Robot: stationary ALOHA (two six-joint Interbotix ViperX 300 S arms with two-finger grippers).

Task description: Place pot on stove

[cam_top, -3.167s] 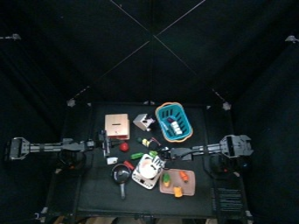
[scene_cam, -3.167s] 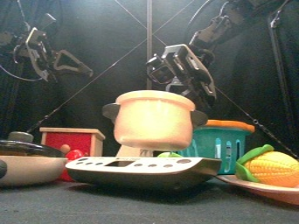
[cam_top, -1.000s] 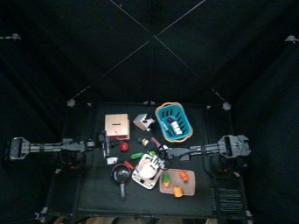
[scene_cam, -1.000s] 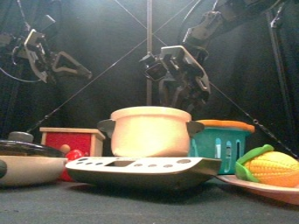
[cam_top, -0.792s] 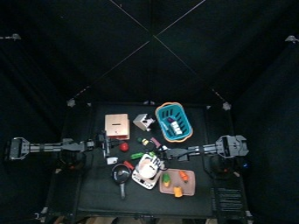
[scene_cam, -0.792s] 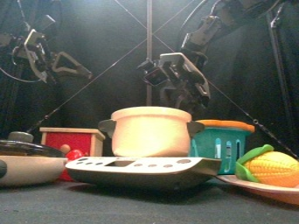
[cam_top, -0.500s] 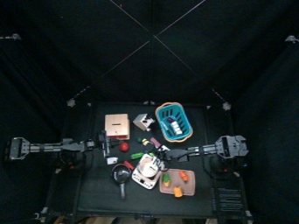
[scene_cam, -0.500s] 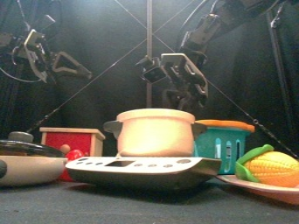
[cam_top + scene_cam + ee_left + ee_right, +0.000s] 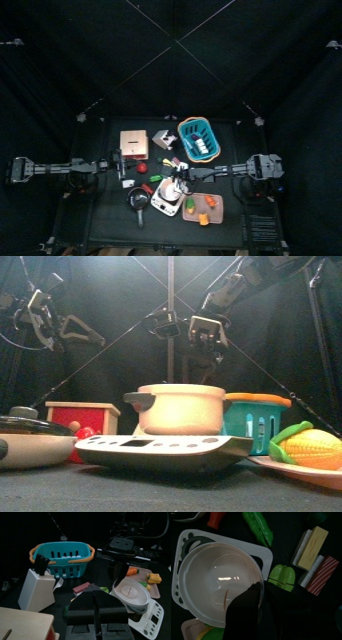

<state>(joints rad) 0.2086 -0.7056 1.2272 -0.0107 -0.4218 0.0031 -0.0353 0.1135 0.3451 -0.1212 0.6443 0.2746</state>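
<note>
Black curtains ring the cluttered table (image 9: 107,232). Pot (image 9: 182,408) sits squarely on stove (image 9: 160,449); right gripper (image 9: 260,612), clamped empty, hovers above; left gripper (image 9: 95,614) rests clenched aside.

pots: one, whitish (image 9: 182,408), standing on the stove
stoves: one, a white slab (image 9: 160,451)
baskets: one, teal with an orange rim (image 9: 62,558)
black pans: one, long-handled (image 9: 30,436)
pink boards: one (image 9: 203,208), with a corn cob (image 9: 314,448) lying on it
tan boxes: one, with a red front (image 9: 80,416)
white knife blocks: one (image 9: 37,588)
robot arms: two, a left arm (image 9: 54,169) and a right arm (image 9: 247,169)
small toy foods scattered round the stove: too small to count exactly
</note>
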